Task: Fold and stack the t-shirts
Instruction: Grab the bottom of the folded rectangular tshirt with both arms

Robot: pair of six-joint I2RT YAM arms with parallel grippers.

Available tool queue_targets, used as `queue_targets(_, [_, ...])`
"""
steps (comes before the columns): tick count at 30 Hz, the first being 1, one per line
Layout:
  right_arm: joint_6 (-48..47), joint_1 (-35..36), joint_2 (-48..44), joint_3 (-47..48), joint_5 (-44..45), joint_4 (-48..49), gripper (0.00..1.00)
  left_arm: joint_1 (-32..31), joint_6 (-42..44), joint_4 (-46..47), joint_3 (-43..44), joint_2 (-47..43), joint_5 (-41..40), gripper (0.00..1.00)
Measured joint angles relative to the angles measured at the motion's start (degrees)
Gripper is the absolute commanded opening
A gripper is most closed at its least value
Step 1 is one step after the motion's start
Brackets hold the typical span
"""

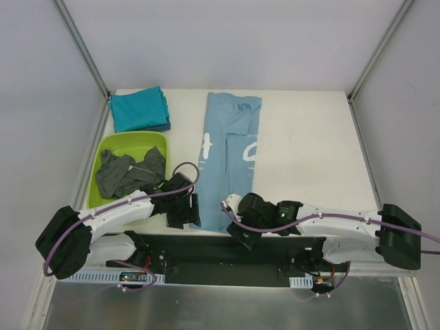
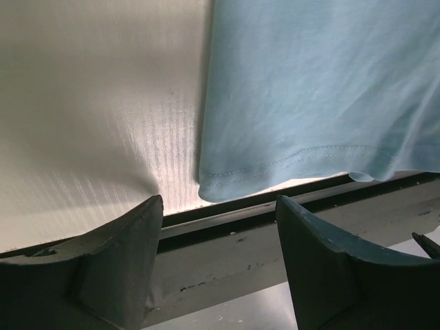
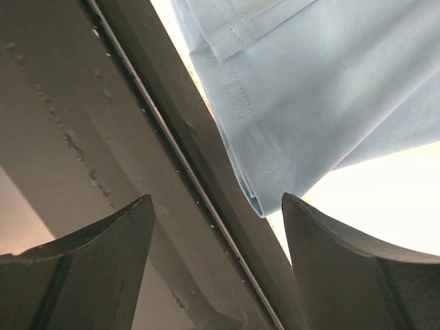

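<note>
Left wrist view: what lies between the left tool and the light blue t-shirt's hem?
Only the dark edge rail separates left tool from light blue t-shirt, per left wrist view.

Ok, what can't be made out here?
- Top view: near hem of the light blue t-shirt, covered by the left gripper and right gripper.
- Top view: its lettering, partly folded under.
- Top view: how many teal t-shirts are stacked, too small.
- Top view: dark grey t-shirts in the lime-green tub, count hidden by crumpling.
- Wrist views: rest of that shirt, cut off by frame edges.
</note>
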Motion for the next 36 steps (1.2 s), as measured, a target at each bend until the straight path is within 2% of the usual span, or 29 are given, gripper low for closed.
queue_targets(13, [-1.62, 2.12, 9.81, 2.38, 7.43, -0.76, 0.58, -0.98, -1.05, -1.03, 1.88, 6.82, 0.0, 0.43])
queue_targets(17, [-0.39, 2.84, 12.22, 3.15, 9.9, -0.98, 0.45, -1.05, -1.44, -1.49, 2.49, 8.11, 0.0, 0.37])
queue_targets(20, [1.27, 3.78, 14.12, 4.28, 13.09, -2.08, 0.39, -1.05, -2.14, -1.6, 2.49, 8.22, 0.0, 0.33])
queue_targets(23, [2.97, 4.9, 15.28, 5.18, 15.8, -2.91, 0.31, -1.09, -2.6, -1.53, 2.34, 8.22, 0.0, 0.26])
queue_targets(29, [6.16, 6.29, 15.72, 5.44, 19.23, -3.32, 0.14, -1.09, -3.93, -1.2, 1.95, 8.5, 0.07, 0.0])
queue_targets(36, [7.67, 7.34, 15.69, 5.44, 20.98, -3.34, 0.06, -1.16, -5.64, 0.44, -0.11, 5.88, -0.13, 0.0])
